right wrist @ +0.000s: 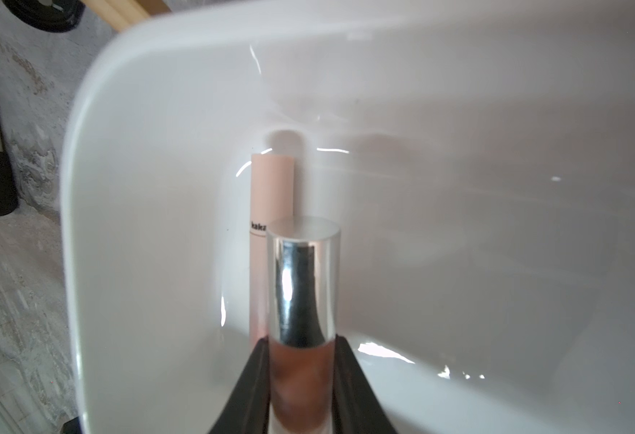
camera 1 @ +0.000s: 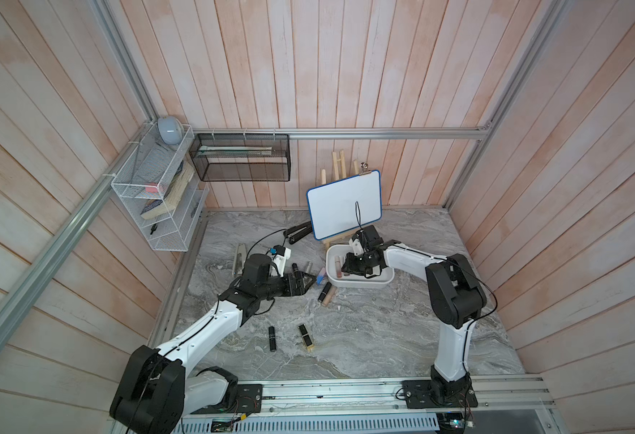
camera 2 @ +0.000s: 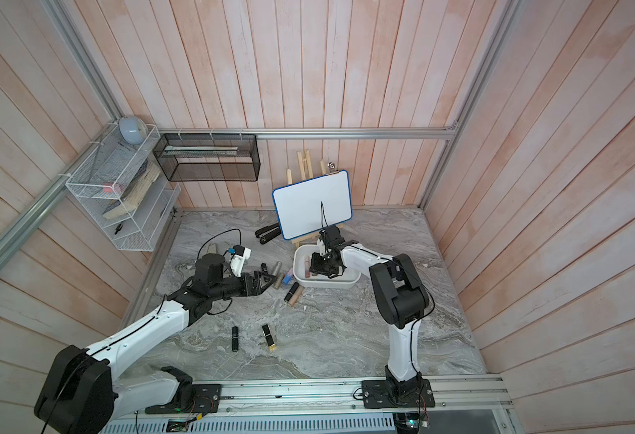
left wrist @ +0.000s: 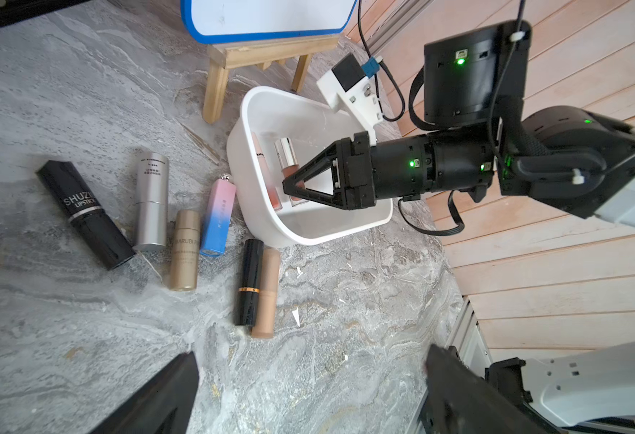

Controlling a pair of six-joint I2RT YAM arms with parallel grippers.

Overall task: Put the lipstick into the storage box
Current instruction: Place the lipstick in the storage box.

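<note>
Partway done. The storage box (camera 1: 361, 284) sits right of centre in both top views, with one pale pink tube (right wrist: 272, 188) already lying on its floor. The right gripper (left wrist: 287, 184) is down inside the box, fingers pinching a second lipstick (right wrist: 302, 285) by its body. It's not released, and I can't tell if it touches the floor.

That lipstick has a mirror-silver cap and a clear body with brownish-pink fill, and it lies alongside the pink tube.

The left gripper (camera 1: 310, 282) hangs empty left of the box, fingers spread wide.

Left to do:
- six loose tubes beside the box, from the black SHUZI lipstick (left wrist: 85, 214) to the tan tube (left wrist: 267, 293)
- lower centre, a black tube (camera 1: 272, 338) and a black-gold tube (camera 1: 305, 337)
</note>
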